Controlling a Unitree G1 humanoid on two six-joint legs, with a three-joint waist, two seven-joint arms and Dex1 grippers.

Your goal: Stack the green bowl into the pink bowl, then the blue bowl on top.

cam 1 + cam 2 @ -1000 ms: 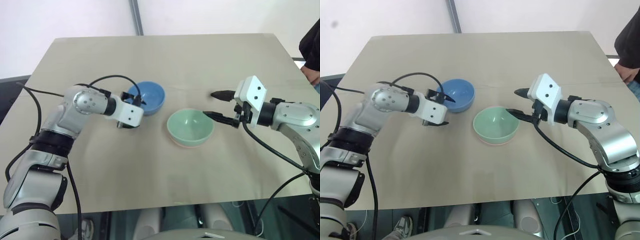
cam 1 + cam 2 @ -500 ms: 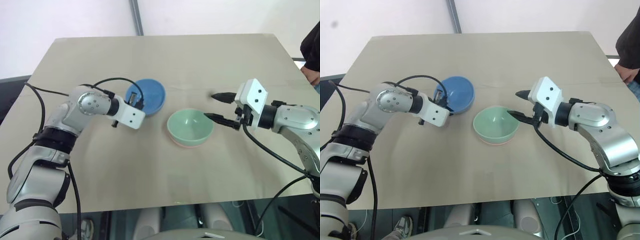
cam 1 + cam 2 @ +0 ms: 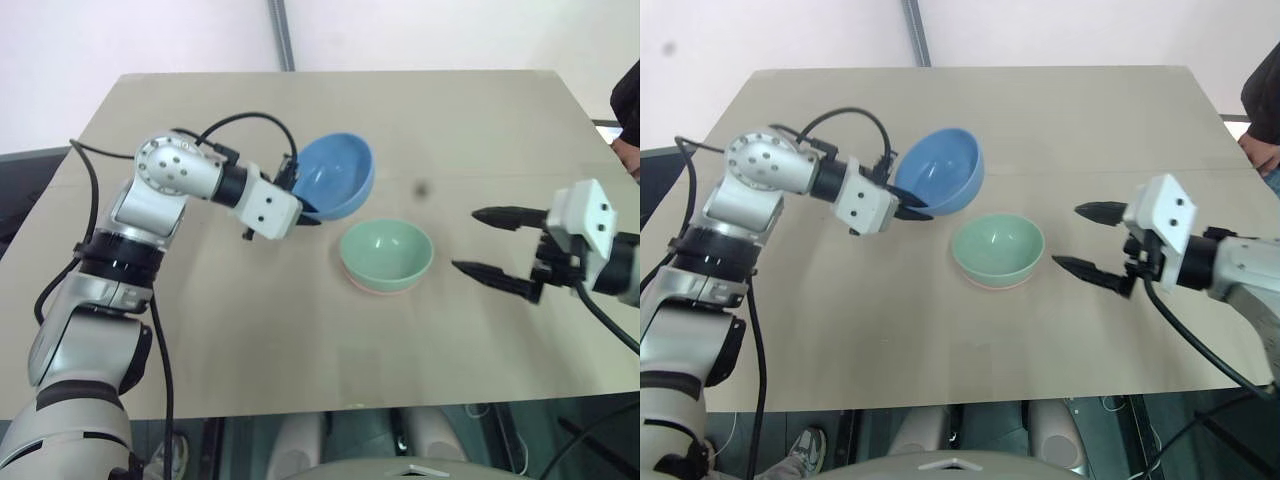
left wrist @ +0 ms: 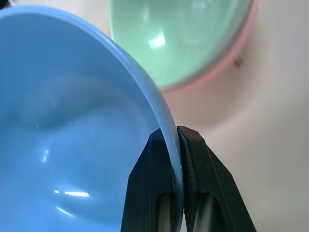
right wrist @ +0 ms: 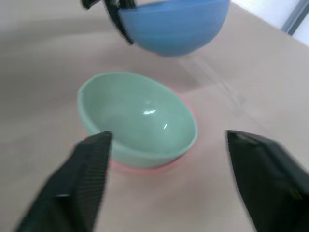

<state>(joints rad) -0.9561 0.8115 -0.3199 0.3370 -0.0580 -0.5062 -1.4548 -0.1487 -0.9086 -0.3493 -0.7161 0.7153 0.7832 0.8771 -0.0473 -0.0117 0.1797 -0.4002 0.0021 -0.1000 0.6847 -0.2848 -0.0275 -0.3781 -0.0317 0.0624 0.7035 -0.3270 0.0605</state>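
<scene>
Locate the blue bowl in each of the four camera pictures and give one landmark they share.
Left eye view: blue bowl, lifted, upper middle, behind the green bowl.
Right eye view: upper middle.
Left wrist view: fills the near side, rim pinched by the left gripper.
Right wrist view: top centre.
Shared landmark: the green bowl nested in the pink bowl.

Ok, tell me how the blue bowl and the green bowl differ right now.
The blue bowl is lifted and tilted, its rim pinched by the left gripper; the green bowl sits upright, nested in the pink bowl on the table, ungripped. Both are plain, smooth and similar in size.
</scene>
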